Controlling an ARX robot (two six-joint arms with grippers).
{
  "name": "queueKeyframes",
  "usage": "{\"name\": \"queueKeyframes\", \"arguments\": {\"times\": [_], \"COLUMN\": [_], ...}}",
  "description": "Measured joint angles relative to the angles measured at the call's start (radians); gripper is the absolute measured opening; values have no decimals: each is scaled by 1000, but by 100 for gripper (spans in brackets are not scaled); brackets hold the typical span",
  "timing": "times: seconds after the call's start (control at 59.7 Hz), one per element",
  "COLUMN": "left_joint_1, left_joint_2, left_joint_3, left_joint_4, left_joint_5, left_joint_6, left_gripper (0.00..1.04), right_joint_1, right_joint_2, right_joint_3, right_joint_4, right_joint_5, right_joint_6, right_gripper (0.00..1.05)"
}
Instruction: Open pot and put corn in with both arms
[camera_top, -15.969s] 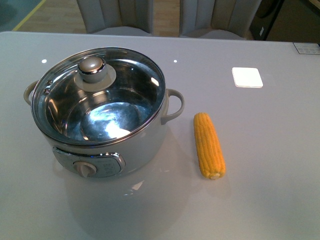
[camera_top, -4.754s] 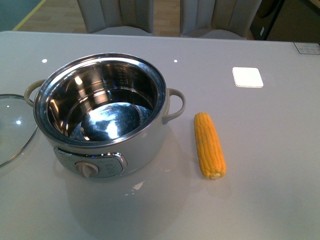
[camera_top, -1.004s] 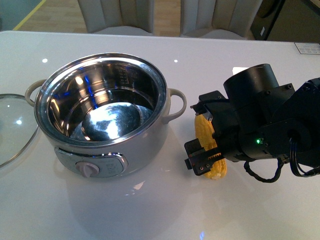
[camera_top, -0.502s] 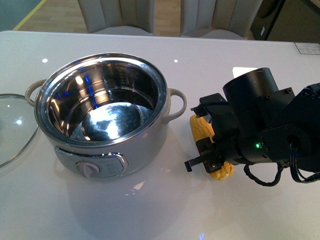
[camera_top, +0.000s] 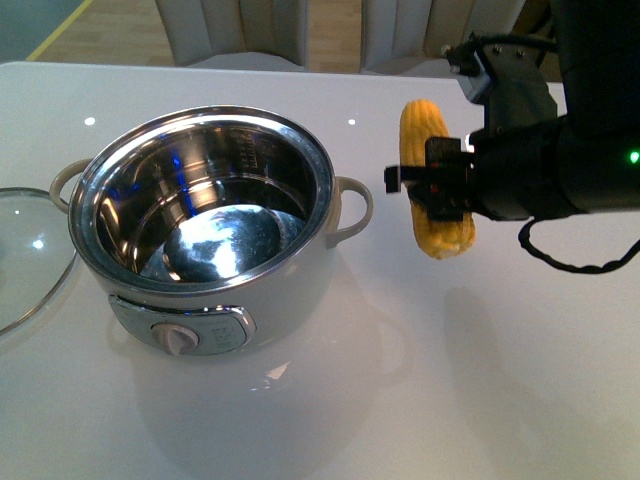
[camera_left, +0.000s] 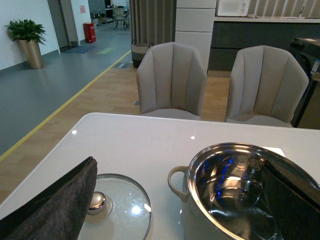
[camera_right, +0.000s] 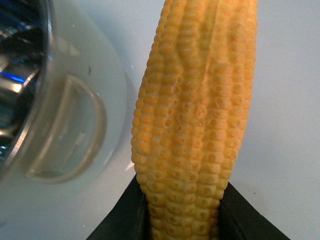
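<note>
The pot (camera_top: 205, 225) stands uncovered on the white table, its steel bowl holding nothing; it also shows in the left wrist view (camera_left: 235, 195) and at the edge of the right wrist view (camera_right: 55, 100). The yellow corn (camera_top: 432, 180) hangs in the air to the right of the pot's right handle (camera_top: 352, 210), with my right gripper (camera_top: 440, 190) shut on its middle. In the right wrist view the corn (camera_right: 192, 115) sits between the two black fingers (camera_right: 125, 215). My left gripper (camera_left: 175, 200) is open above the table, one finger (camera_left: 50, 205) over the lid side.
The round glass lid (camera_top: 25, 255) lies flat on the table left of the pot, knob (camera_left: 96, 201) up. A white square coaster sits at the back right, mostly behind the right arm. Two grey chairs (camera_left: 172, 80) stand beyond the far table edge.
My right gripper has lifted the corn off the table and carried it up and back, level with the pot's rim. The pot has not moved, but the lid has gone from the pot to the table.
</note>
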Motion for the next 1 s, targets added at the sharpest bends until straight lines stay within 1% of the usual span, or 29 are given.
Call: {"name": "queueKeyframes", "arguments": {"times": [0.285, 0.469, 0.787, 0.887, 1.004], "left_joint_1": [0, 0, 0, 0, 0], "left_joint_2": [0, 0, 0, 0, 0], "left_joint_3": [0, 0, 0, 0, 0], "left_joint_4": [0, 0, 0, 0, 0], "left_joint_5": [0, 0, 0, 0, 0], "left_joint_6": [0, 0, 0, 0, 0], "left_gripper": [98, 98, 98, 98, 98], "right_joint_1": [64, 106, 147, 159, 172], "right_joint_2": [-18, 0, 73, 90, 101], "right_joint_3": [116, 224, 329, 353, 375], "right_joint_4": [-61, -84, -105, -102, -108], "right_joint_5": [21, 18, 17, -2, -2], "right_joint_6": [109, 237, 381, 444, 480], "right_gripper": [23, 23, 23, 23, 23]}}
